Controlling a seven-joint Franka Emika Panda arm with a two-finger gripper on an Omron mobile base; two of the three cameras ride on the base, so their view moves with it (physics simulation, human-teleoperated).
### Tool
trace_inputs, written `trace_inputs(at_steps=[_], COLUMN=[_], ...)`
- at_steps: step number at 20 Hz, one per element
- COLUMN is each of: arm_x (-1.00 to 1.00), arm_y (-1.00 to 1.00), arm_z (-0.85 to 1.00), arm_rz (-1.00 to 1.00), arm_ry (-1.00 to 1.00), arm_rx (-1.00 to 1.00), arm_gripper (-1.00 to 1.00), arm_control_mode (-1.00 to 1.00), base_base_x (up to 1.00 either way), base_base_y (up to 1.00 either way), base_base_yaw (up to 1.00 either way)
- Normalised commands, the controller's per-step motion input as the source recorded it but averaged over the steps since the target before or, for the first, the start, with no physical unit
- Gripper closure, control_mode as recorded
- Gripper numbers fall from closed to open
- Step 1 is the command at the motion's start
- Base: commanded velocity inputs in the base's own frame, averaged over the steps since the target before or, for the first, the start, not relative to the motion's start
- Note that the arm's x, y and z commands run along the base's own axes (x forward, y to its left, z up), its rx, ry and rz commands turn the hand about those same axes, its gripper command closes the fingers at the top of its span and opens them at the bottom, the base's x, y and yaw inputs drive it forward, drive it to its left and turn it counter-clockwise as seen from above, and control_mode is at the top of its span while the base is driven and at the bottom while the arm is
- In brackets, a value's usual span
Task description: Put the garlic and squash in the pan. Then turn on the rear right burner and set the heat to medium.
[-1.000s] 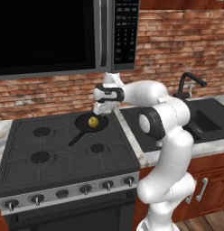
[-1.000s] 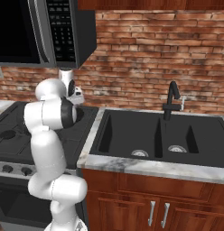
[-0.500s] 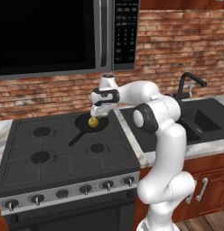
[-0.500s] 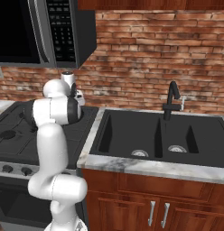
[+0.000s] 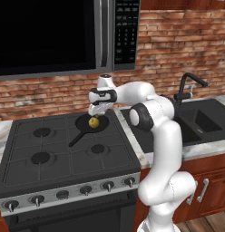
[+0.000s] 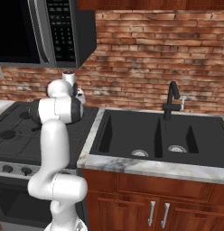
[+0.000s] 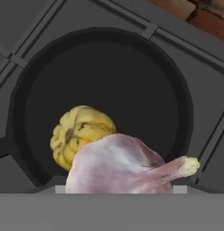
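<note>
My arm (image 5: 155,131) is glossy white, built of rounded tubular links with dark grey rings at the joints, swelling to a bulbous white base, and ending in a small white hand.

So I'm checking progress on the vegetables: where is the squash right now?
The squash lies in the pan on the stove's rear right burner, directly under the gripper. In the hand view it sits just behind the garlic.
</note>
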Motion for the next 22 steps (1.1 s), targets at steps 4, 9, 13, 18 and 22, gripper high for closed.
trace_inputs(at_steps=[4,9,13,18,22], arm_x=[0.19,0.03,0.00,0.00,0.00], arm_y=[0.00,0.00,0.01,0.02,0.00], arm_z=[-0.36,-0.40,-0.31,-0.01,0.00], arm_rz=[0.00,0.00,0.00,0.00,0.00], arm_ry=[0.00,0.00,0.00,0.00,0.00], arm_rx=[0.00,0.00,0.00,0.00,0.00], arm_gripper=[1.00,1.00,1.00,1.00,-1.00], arm_control_mode=[-1.00,-1.00,-1.00,-1.00,-1.00], base_base_x=[0.00,0.00,0.00,0.00,0.00], base_base_y=[0.00,0.00,0.00,0.00,0.00], base_base_yaw=[0.00,0.00,0.00,0.00,0.00])
